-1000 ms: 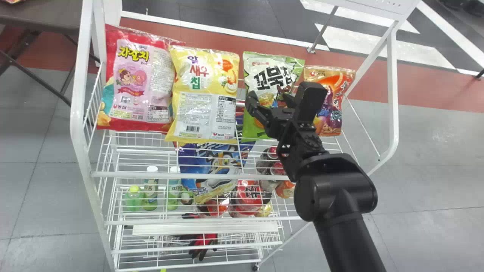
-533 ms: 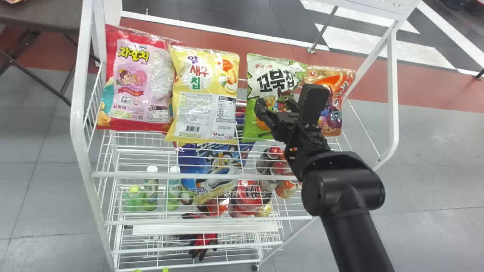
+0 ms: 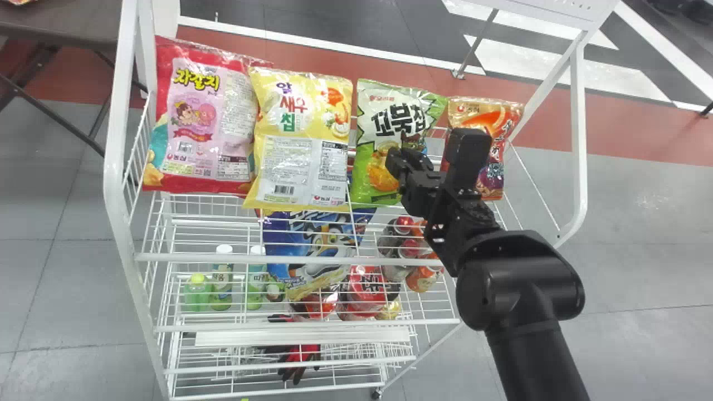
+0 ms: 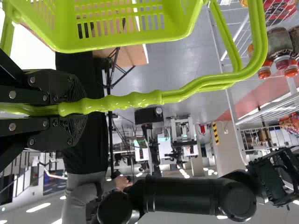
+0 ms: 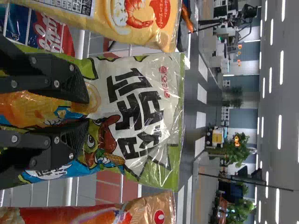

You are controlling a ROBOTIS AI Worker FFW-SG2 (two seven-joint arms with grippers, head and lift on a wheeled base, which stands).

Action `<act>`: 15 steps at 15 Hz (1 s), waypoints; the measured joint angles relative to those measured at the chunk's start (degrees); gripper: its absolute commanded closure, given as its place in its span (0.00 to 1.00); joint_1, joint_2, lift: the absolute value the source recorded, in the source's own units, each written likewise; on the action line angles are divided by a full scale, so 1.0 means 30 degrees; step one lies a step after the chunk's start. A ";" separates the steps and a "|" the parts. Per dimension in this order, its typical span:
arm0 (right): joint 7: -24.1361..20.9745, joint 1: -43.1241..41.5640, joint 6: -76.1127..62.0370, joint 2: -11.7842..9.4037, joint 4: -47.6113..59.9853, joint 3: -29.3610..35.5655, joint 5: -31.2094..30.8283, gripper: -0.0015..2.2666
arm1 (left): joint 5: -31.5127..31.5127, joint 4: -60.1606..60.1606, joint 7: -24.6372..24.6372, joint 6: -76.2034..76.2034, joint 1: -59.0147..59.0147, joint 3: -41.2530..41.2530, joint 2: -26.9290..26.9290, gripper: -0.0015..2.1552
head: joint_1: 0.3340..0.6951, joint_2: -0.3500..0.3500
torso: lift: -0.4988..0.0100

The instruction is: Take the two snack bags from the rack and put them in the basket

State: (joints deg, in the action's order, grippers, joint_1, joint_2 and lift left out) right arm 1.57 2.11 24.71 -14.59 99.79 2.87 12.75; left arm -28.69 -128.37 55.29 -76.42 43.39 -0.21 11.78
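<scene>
My right gripper (image 3: 400, 157) is at the lower right part of the green and white snack bag (image 3: 367, 139) on the rack's upper level. In the right wrist view, my right gripper (image 5: 88, 112) is closing on that snack bag (image 5: 154, 93), its front gathered between the fingers. The orange snack bag (image 3: 493, 181) stands to its right, partly behind the gripper. In the left wrist view, my left gripper (image 4: 74, 108) is shut on the handle (image 4: 135, 100) of the lime green basket (image 4: 177, 39).
A yellow snack bag (image 3: 303, 161) and a red and pink one (image 3: 206, 111) stand left of the green bag. White rack posts (image 3: 115, 167) and rails (image 3: 278, 259) frame the shelves. Bottles (image 3: 221, 284), a blue bag (image 3: 312, 239) and cans are lower down.
My right gripper's fingers are coming together on the green bag. The bag first shifted right, then back left, and now leans, narrower low down. The right arm's wrist and forearm moved rightward.
</scene>
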 measured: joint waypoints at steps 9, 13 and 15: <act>0.0054 0.3360 -0.0923 -0.0516 0.3503 0.1547 0.1455 0.99 | 0.0130 -0.0208 0.0203 0.0068 0.0274 0.0070 -0.0090 0.87 | 1.00 0.00 | 0.96; 0.0061 0.6597 -0.0255 -0.1093 0.7491 0.3458 0.3170 0.99 | 0.0092 -0.0231 0.0424 0.0307 0.0249 -0.0027 -0.0131 0.87 | 1.00 0.00 | 0.96; 0.0061 0.8391 0.0461 -0.1368 0.9444 0.4581 0.4154 0.99 | 0.0038 -0.0341 0.0491 0.0394 0.0184 -0.0180 -0.0211 0.87 | 1.00 0.00 | 0.96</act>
State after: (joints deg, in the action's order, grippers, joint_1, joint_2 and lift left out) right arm 1.76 27.29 26.09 -18.70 128.12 16.62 25.21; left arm -28.58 -129.39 56.76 -75.24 43.94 -0.75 11.15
